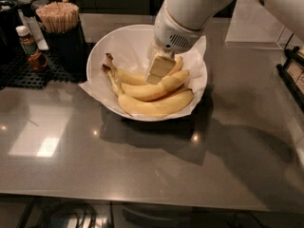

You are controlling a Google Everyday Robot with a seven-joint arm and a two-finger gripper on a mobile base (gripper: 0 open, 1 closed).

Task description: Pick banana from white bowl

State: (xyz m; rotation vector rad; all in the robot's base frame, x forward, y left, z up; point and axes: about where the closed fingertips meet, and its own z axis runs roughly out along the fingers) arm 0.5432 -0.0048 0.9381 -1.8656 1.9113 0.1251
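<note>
Camera view shows your hand (pixel 159 69) just above the bananas (pixel 161 88) in the white bowl (pixel 102 44) at the counter's (pixel 142 170) far middle, its grip impossible to tell; take that light, soft, bruisable, smooth-skinned fruit gently across its middle.

gripper (pixel 159 72) over white bowl (pixel 102 44) hides parts of bananas (pixel 156 106) | arm (pixel 199 4) cut off at top edge | bottle (pixel 26 39) label unreadable

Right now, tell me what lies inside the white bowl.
The white bowl holds crinkled white paper and several bananas. The gripper hovers over them, hiding part of the upper bananas.
</note>
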